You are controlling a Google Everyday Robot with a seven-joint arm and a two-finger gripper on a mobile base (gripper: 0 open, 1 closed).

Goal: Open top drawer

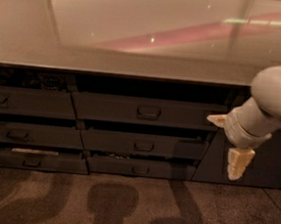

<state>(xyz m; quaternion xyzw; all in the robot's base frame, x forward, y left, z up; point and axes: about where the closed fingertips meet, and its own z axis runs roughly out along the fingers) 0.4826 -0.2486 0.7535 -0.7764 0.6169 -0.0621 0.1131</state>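
Gripper (227, 141), pale, 2-fingered, spread wide and holding nothing, at the right end of the wide dark grey-brown top drawer (106, 108) with central loop handle (149, 112), under a glossy beige countertop (135, 64); drawer interior dark, contents indiscernible.

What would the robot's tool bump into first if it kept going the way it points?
Probably the top drawer, near its right end. The open tool hangs at the right, close beside that drawer front, but depth is unclear.
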